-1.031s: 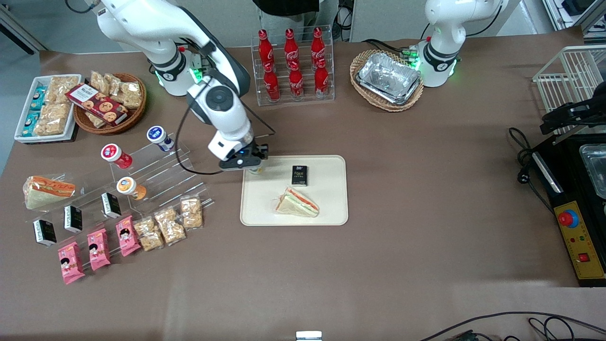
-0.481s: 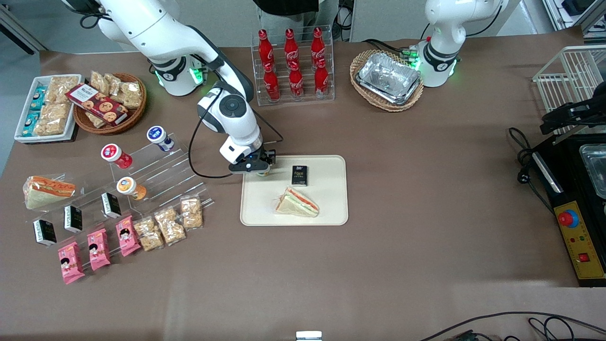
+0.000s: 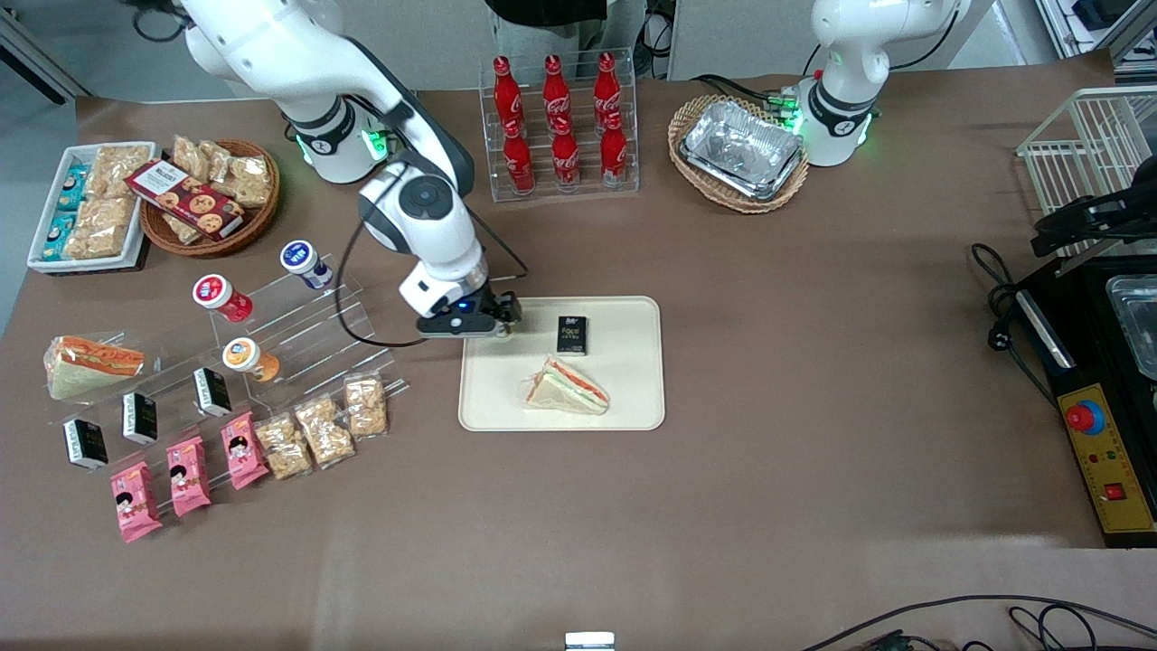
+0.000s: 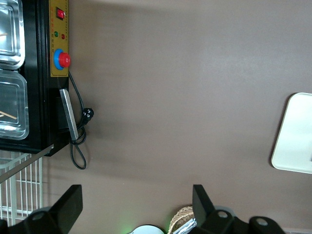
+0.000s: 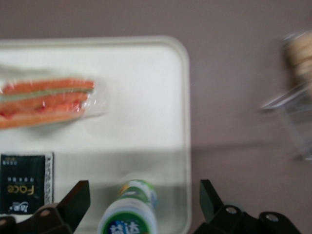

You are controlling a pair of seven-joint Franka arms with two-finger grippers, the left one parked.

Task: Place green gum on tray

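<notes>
The green gum (image 5: 130,214), a small white bottle with a green-and-white lid and green wrap, stands upright on the cream tray (image 5: 146,97) near its corner. My right gripper (image 5: 141,207) is open directly above it. Its black fingers (image 5: 73,202) stand wide on either side of the bottle and do not touch it. In the front view the gripper (image 3: 484,327) hovers over the tray (image 3: 624,398), at the corner nearest the working arm's base, and hides nearly all of the gum.
A wrapped sandwich (image 3: 567,387) and a black Face pack (image 3: 571,334) lie on the tray. Toward the working arm's end stand a clear stepped rack (image 3: 307,316) with blue-, red- and orange-lidded bottles, snack packs and baskets. A cola rack (image 3: 560,127) stands farther from the camera.
The arm swung over the tray corner and has now drawn back slightly toward the working arm's end. The gripper stays above the same corner of the tray.
</notes>
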